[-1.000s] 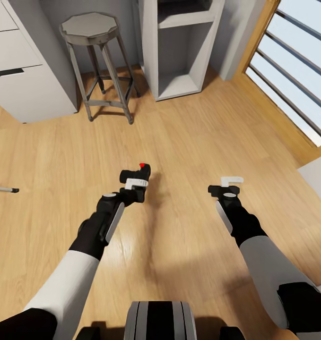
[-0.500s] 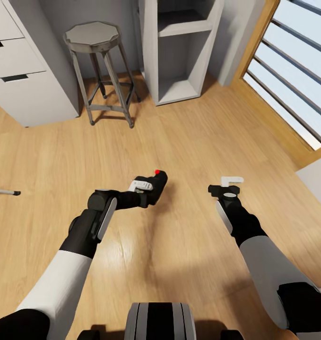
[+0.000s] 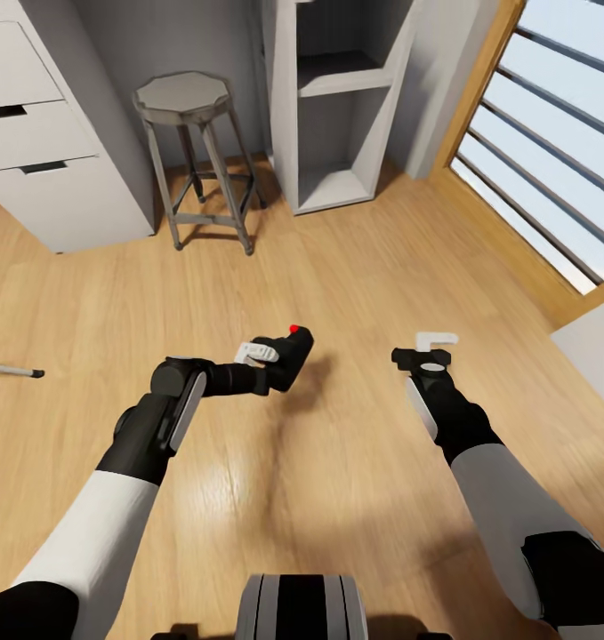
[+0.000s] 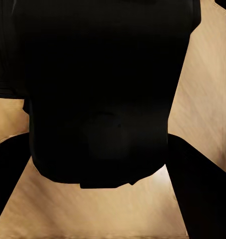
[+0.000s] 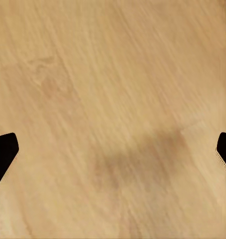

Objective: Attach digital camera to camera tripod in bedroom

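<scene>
**Camera in the left claw, tripod foot far off to the left**

Head view: the left gripper [image 3: 268, 363] is pinched on the digital camera [image 3: 286, 356], which hangs over the wood floor [image 3: 355, 267] in front of the robot, its red button uppermost. The forearm lies nearly level and points right, so the claw's long axis runs across the robot's front. At the picture's left edge a thin grey leg tip with a black foot [image 3: 17, 371] rests on the floor; I judge it to be part of the camera tripod. It lies well apart from the camera, on the left arm's side, opposite to where the claw now points. The right gripper [image 3: 431, 348] hovers over bare floor, holding nothing. A grey stool [image 3: 192, 116] and white shelf [image 3: 337, 98] stand ahead.

Left wrist view: the camera's black body [image 4: 103, 89] sits close before the lens, between the two dark fingers.

Right wrist view: the dark fingertips [image 5: 2, 154] stand spread wide over floor planks.
</scene>
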You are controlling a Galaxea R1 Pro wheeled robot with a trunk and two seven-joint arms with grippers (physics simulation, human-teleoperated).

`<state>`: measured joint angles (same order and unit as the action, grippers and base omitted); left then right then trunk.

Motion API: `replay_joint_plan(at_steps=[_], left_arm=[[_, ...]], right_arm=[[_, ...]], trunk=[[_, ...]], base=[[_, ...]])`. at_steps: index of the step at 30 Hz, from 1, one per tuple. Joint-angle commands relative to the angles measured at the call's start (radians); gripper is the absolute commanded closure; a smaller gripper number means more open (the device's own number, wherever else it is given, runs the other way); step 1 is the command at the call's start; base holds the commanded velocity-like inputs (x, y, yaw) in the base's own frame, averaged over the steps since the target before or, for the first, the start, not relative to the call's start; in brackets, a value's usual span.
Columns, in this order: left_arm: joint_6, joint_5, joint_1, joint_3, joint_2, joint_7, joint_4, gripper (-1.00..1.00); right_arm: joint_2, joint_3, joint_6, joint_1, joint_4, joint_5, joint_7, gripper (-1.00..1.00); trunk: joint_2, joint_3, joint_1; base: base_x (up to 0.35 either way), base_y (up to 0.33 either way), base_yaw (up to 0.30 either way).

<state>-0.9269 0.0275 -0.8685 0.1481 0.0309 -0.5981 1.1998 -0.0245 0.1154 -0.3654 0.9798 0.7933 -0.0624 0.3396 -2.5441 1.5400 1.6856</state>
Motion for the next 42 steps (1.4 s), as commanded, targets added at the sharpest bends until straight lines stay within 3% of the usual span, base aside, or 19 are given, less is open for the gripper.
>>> replay_joint_plan(at_steps=[1, 3, 4, 8, 16, 24, 28, 29, 42], left_arm=[[-0.016, 0.003, 0.0, -0.001, 0.0, -0.008, 0.001, 1.0], [-0.034, 0.003, -0.001, -0.002, 0.0, -0.029, 0.003, 1.0], [-0.084, 0.003, 0.0, -0.003, 0.0, -0.123, 0.026, 1.0], [-0.118, 0.003, -0.001, -0.014, -0.001, -0.182, 0.048, 1.0], [-0.12, 0.003, -0.001, -0.097, -0.008, -0.21, 0.072, 1.0], [-0.12, 0.003, -0.001, -0.106, -0.01, -0.275, 0.115, 1.0], [-0.12, 0.003, 0.0, -0.106, -0.012, -0.28, 0.118, 1.0], [-0.12, 0.003, -0.001, -0.108, -0.022, -0.281, 0.117, 1.0], [-0.12, 0.002, -0.001, -0.105, -0.029, -0.281, 0.119, 1.0]], right_arm=[[-0.002, 0.007, -0.006, 0.0, 0.001, -0.007, 0.009, -1.0], [-0.002, 0.007, -0.006, 0.0, 0.001, -0.007, 0.009, -1.0], [-0.002, 0.006, -0.006, 0.0, 0.001, -0.007, 0.009, -1.0], [-0.002, 0.007, -0.006, 0.0, 0.001, -0.007, 0.008, -1.0], [-0.002, 0.006, -0.005, 0.0, 0.001, -0.007, 0.009, -1.0], [-0.002, 0.006, 0.0, 0.0, 0.001, -0.007, 0.01, -1.0], [-0.002, 0.006, 0.04, 0.0, 0.001, -0.007, 0.011, -1.0], [-0.002, 0.006, 0.052, 0.0, 0.001, -0.007, 0.011, -1.0], [-0.002, 0.007, 0.052, 0.0, 0.001, -0.008, 0.01, -1.0]], trunk=[[0.0, -0.003, -0.001], [0.001, -0.011, -0.001], [0.001, -0.015, -0.002], [0.002, -0.031, -0.004], [0.004, -0.062, -0.007], [0.005, -0.093, -0.011], [0.006, -0.108, -0.013], [0.007, -0.112, -0.013], [0.01, -0.162, -0.019]], base=[[0.0, 0.0, 0.0], [0.0, 0.0, 0.0], [0.0, 0.0, 0.0], [0.0, 0.0, 0.0], [0.0, 0.0, 0.0], [0.0, 0.0, 0.0], [0.0, 0.0, 0.0], [0.0, 0.0, 0.0], [0.0, 0.0, 0.0]])
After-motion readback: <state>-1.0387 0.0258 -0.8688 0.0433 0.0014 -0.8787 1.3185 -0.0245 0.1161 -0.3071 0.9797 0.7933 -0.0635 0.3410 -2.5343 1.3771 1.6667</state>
